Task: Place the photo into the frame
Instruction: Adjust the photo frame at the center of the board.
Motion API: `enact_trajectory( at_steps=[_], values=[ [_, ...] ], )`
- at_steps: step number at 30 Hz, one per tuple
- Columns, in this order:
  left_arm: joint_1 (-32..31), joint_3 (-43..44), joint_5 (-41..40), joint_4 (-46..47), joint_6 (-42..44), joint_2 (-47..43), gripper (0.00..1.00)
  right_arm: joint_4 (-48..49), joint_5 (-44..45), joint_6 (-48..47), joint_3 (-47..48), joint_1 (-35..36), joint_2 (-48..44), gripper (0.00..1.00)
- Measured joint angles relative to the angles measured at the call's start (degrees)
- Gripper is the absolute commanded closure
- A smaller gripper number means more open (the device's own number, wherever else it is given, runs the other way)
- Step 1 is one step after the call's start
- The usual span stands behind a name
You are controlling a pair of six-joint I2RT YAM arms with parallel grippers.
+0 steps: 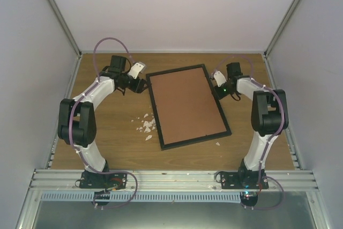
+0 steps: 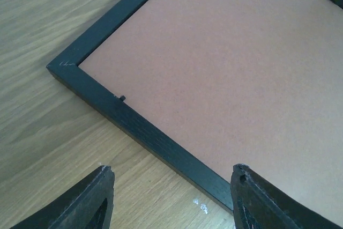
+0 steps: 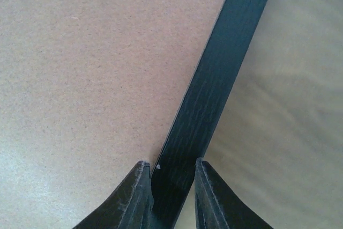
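We find the frame (image 2: 139, 124) lying back-upward in the middle of the counter (image 1: 187, 159), with the brown backing board (image 1: 185, 105) filling it. The photo is not in view, and we cannot tell whether it lies under the board.

Our right gripper (image 3: 170, 162) straddles the frame's right rail, its jaws pinched against both sides of the black wood. Our left gripper (image 2: 172, 169) hangs over the rail near the far left corner. Its jaws are spread wide and hold nothing.

We judge the step in hand to be taking hold of the frame from both sides. To do it well, we would bring the left jaws down square across their rail before anything rises. We would then lift both sides evenly, or the board may slide out. A few tiny tabs show at the board's edge, so we would not trust the board to stay in place.
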Motion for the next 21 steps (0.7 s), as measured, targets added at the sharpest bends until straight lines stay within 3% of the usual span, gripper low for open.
enact_trajectory(
  at_steps=[6, 14, 18, 21],
  values=[
    [1.0, -0.1, 0.6, 0.1, 0.0, 0.0, 0.36, 0.9, -3.0, -12.8, 6.2, -0.2, 4.8, 0.87],
    [5.2, -0.6, 0.5, 0.1, -0.2, -0.1, 0.21, 1.4, -9.1, -29.0, 10.9, 5.6, 9.4, 0.88],
    [7.2, -0.5, 0.0, 0.1, -0.1, 0.0, 0.03, 0.0, -10.8, -32.5, 14.3, 9.0, 11.7, 0.79],
    [8.1, 0.4, -0.3, -0.4, 0.4, 0.7, 0.01, -2.2, -12.1, -30.4, 17.6, 9.5, 13.4, 0.67]
  ],
)
